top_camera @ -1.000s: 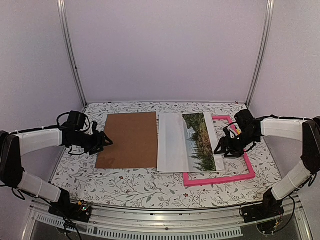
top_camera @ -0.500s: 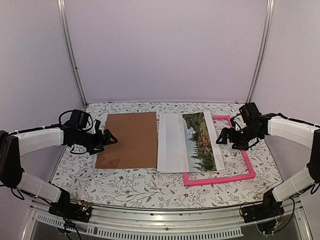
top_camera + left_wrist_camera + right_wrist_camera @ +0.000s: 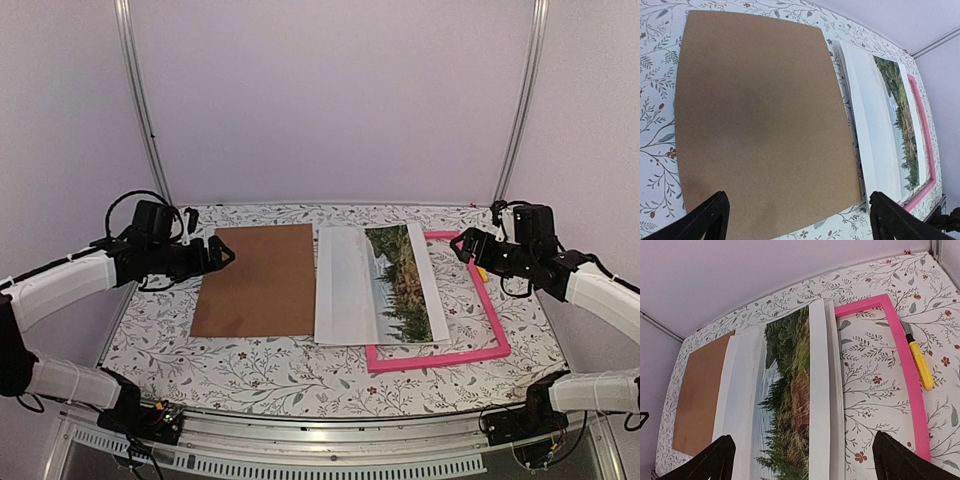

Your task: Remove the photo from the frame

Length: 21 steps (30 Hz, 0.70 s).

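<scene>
Floral-patterned tabletop point(image 3: 300, 365) carries the pink rectangular frame point(image 3: 440, 358); the white-bordered landscape photo point(image 3: 375, 285) overlaps its left side. My left gripper point(image 3: 222, 254) and right gripper point(image 3: 460, 246) stand spread.

Pink frame point(image 3: 440, 358), brown board point(image 3: 258, 280), white floral table point(image 3: 290, 375)

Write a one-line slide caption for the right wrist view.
Landscape photo overlapping the pink frame, yellow-handled tool outside it, brown board beyond.

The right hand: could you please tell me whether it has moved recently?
Yes: the right hand drew back from the photo, toward the far corner of the frame.
</scene>
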Motion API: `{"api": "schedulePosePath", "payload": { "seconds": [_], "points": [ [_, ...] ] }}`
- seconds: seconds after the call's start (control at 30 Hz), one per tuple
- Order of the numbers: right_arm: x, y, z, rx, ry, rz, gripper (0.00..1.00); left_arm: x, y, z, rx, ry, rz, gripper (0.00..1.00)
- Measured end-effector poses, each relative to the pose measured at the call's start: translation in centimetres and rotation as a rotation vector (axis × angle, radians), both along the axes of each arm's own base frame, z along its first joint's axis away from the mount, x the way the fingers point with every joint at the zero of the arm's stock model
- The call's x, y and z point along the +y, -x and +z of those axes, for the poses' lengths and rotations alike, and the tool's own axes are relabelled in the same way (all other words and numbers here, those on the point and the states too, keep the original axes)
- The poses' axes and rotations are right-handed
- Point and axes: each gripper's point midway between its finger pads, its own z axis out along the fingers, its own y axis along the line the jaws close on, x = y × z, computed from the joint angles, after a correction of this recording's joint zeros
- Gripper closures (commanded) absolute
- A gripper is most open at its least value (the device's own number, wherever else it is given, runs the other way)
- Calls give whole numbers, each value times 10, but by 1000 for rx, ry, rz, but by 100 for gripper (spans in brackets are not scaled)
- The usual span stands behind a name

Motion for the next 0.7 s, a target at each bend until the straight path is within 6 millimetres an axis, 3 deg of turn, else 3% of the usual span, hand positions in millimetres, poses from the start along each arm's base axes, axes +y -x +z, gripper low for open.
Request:
{"api": "schedulePosePath", "payload": {
  "seconds": [0.13,0.33,0.4,0.57,0.7],
  "points": [
    [-18,2,17,-150,14,-79,1,11,-6,19,-85,-25,59,1],
    [-44,8,25,-334,94,-172,1,26,-2,40,-298,-39,95,1],
    [-55,9,28,-398,142,-215,1,33,1,38,-371,-52,111,1],
    [-91,9,18,-473,259,-330,1,47,9,11,-414,-99,149,1],
    [-119,10,-2,-489,317,-406,1,56,4,16,-448,-140,195,1]
  ]
}}
